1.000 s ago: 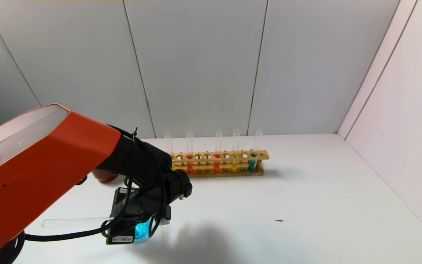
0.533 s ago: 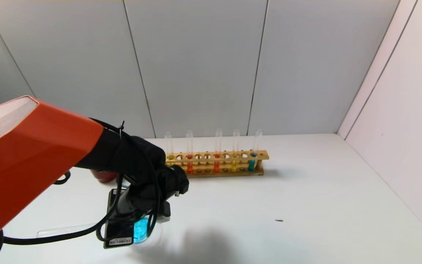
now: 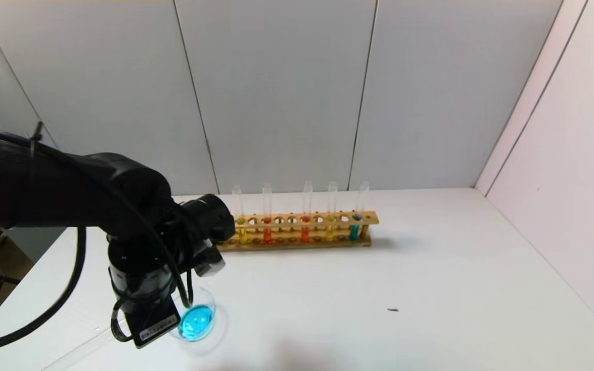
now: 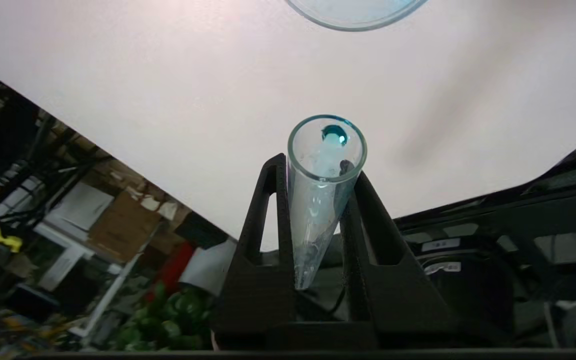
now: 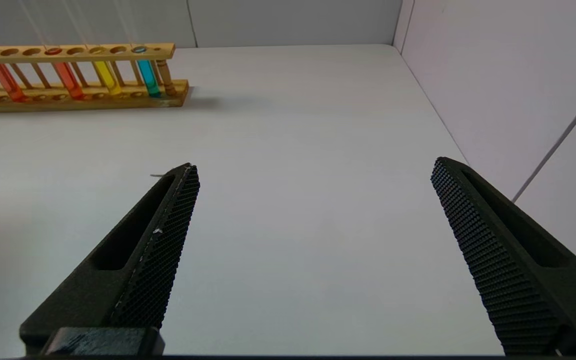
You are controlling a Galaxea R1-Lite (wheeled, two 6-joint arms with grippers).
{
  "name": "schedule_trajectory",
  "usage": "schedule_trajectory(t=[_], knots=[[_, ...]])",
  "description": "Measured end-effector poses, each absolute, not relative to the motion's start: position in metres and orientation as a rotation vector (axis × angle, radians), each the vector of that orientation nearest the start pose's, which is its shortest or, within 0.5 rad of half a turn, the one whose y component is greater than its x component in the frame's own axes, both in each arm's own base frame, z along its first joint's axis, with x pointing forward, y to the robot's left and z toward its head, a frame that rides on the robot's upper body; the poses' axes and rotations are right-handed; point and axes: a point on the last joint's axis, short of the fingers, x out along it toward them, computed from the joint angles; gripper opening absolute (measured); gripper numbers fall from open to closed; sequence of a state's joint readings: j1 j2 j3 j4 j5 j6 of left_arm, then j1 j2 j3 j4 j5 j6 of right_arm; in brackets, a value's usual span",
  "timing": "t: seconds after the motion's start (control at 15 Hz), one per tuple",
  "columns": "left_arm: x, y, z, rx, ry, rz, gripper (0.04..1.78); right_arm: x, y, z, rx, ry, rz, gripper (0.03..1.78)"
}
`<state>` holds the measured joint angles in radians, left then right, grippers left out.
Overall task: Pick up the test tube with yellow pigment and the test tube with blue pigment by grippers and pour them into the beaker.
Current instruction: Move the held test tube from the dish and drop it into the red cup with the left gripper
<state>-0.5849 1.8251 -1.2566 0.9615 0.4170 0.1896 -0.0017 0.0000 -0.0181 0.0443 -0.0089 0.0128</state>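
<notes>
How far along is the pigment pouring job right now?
Done: blue liquid sits in the beaker. In hand: the left gripper is shut on the nearly emptied blue test tube. Left: the yellow tube stands unpoured in the rack; right gripper open, idle.

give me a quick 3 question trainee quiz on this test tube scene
1. True or false: the beaker already holds blue liquid.
2. What is the left gripper shut on?
A. a full yellow tube
B. a nearly empty tube with a blue drop inside
C. nothing
3. How many tubes stand in the wooden rack, and which colour is at its right end?

Key
1. True.
2. B: the test tube with blue pigment is clamped between the fingers, almost drained.
3. Five; the teal tube is at the right end. The right gripper is open over bare table.
</notes>
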Motion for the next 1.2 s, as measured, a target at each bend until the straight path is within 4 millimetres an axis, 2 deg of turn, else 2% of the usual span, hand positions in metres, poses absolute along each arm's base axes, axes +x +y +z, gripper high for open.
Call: schedule_trajectory(t=[0.2, 0.53, 1.2], knots=[[0.225, -0.126, 0.18, 0.751, 1.264, -0.192, 0.31, -0.024, 0.0, 0.076, 0.013, 0.026, -0.01, 1.7], [0.239, -0.102, 0.204, 0.567, 1.083, -0.113, 0.31, -0.024, 0.0, 0.076, 0.013, 0.026, -0.01, 1.7], [0.29, -0.055, 0.233, 0.304, 0.714, 0.066, 0.31, -0.024, 0.0, 0.076, 0.013, 0.026, -0.01, 1.7]])
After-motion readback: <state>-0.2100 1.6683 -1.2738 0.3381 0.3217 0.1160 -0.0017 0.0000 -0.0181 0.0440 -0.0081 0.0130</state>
